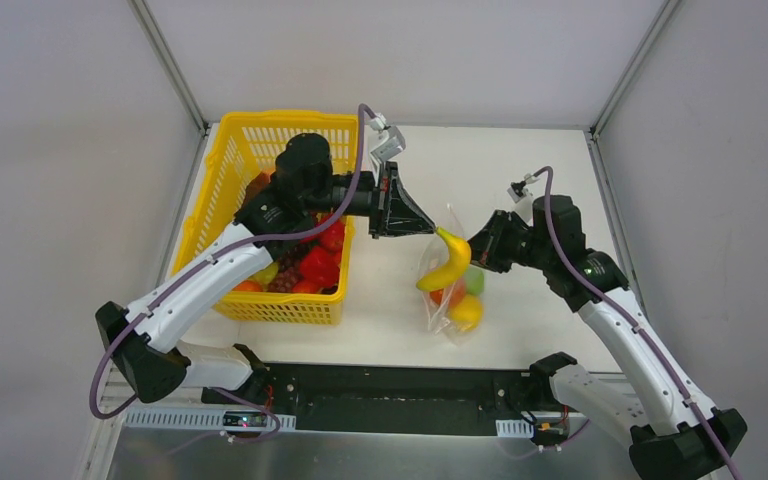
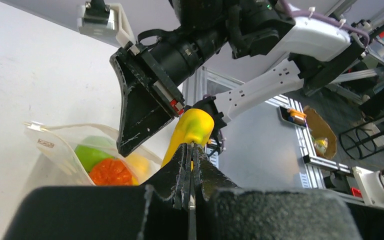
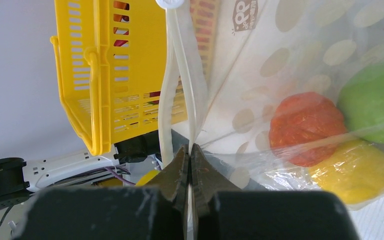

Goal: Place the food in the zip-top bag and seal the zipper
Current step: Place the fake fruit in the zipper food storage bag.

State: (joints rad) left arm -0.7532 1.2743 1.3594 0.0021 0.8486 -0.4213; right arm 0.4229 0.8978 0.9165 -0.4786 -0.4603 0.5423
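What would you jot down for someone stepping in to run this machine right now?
Left gripper: shut on the banana, holding it by one tip at the mouth of the zip-top bag.
Right gripper: shut on the bag's edge by the zipper, holding the mouth open.
Done: green piece, orange piece and yellow piece lie in the bag.
Left to do: drop the banana in, bring over the food in the yellow basket, press the zipper shut.
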